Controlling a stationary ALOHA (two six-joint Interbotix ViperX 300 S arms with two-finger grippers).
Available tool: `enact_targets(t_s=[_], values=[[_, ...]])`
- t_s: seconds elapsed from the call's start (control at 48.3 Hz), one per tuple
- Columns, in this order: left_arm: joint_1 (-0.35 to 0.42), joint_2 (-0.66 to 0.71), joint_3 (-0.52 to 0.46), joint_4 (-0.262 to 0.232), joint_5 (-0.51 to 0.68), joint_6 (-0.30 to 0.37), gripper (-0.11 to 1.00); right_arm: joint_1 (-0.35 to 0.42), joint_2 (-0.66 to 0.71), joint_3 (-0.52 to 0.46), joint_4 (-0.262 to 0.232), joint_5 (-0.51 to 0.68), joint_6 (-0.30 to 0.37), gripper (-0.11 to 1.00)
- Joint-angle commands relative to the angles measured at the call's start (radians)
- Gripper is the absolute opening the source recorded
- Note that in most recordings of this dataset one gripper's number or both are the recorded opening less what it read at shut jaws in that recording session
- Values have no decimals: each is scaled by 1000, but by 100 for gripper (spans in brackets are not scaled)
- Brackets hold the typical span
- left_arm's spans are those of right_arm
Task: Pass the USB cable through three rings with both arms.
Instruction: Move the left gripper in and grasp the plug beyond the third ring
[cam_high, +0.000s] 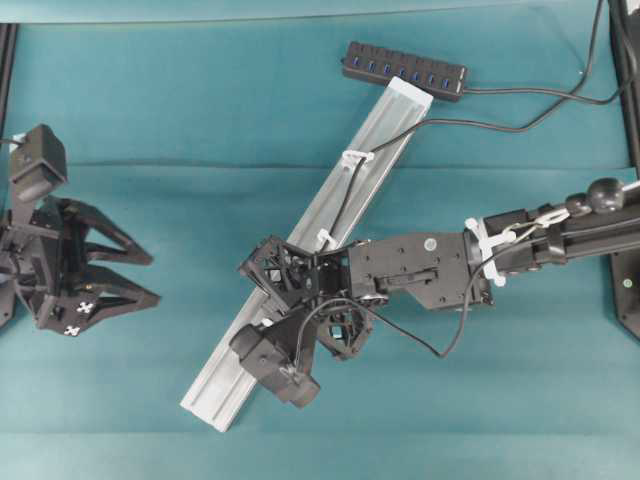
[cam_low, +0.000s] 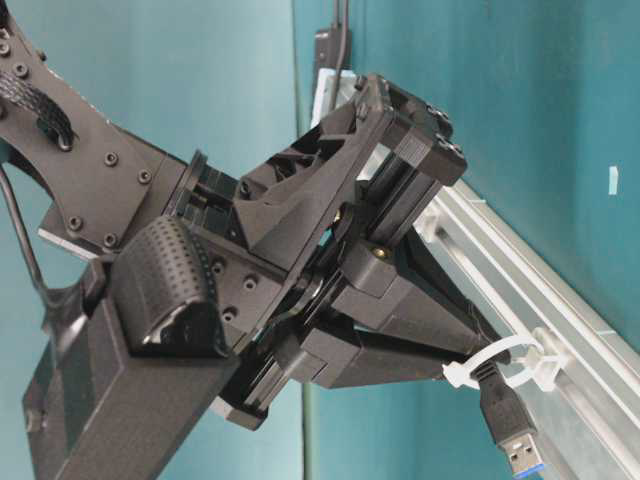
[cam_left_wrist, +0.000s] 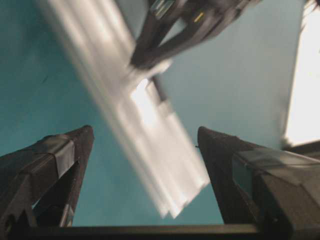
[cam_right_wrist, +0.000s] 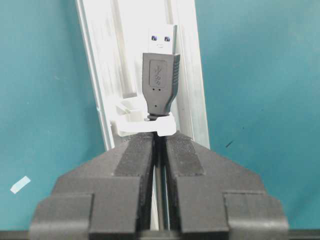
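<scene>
While clamped in the right end effector (cam_right_wrist: 159, 142), USB cable (cam_right_wrist: 160, 82) plug pokes through a ring (cam_right_wrist: 142, 126).

Your USB cable (cam_high: 372, 160) runs from two o'clock down the rail toward seven. Its plug (cam_right_wrist: 160, 70), black with a metal tip showing blue, pokes through a whitish ring (cam_right_wrist: 142, 125), pointing twelve in the right wrist view. Another ring (cam_high: 356, 157) sits farther up around the cord.
</scene>
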Motion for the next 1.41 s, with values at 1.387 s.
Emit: enact_targets(t_s=[1.387], values=[[-98, 670, -173, 5, -391, -91, 86, -17, -5, -2, 5, -3, -3, 6]])
